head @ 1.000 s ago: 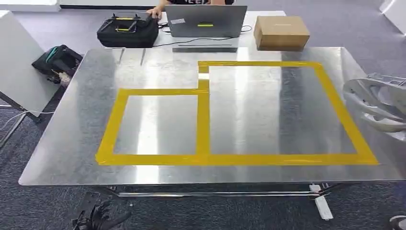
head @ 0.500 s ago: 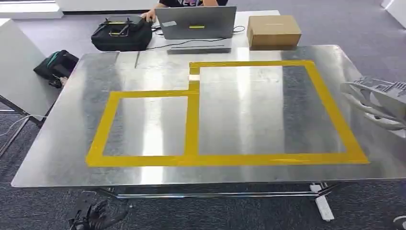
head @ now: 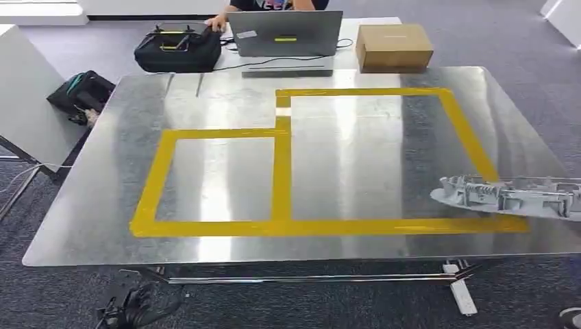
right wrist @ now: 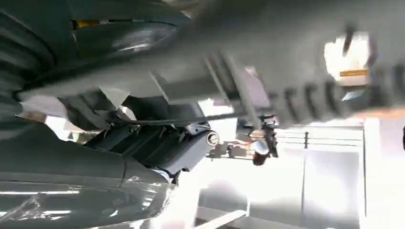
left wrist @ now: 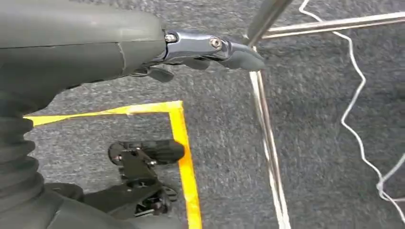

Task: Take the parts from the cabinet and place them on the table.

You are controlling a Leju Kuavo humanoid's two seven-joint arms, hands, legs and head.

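A long grey plastic part [head: 507, 195] with ribs and clips reaches in from the right edge in the head view. It hangs just above the steel table [head: 342, 157], over the front right corner of the larger yellow-taped rectangle [head: 473, 147]. In the right wrist view my right hand [right wrist: 157, 148] grips this part [right wrist: 267, 71], which runs blurred across the picture. A smaller taped rectangle [head: 219, 178] lies to the left with nothing in it. My left hand [left wrist: 200, 47] hangs beside the table above grey carpet, holding nothing.
Beyond the table's far edge stand a laptop [head: 284, 34], a cardboard box [head: 394, 46] and a black bag [head: 179, 48], with a person [head: 274, 5] behind them. A dark bag [head: 82, 92] and a white board [head: 27, 103] are at the left. A power strip [head: 462, 295] lies under the table.
The grey part has swung from high at the right edge down and leftward, now hanging edge-on over the tape's front right corner. The view itself has shifted slightly.
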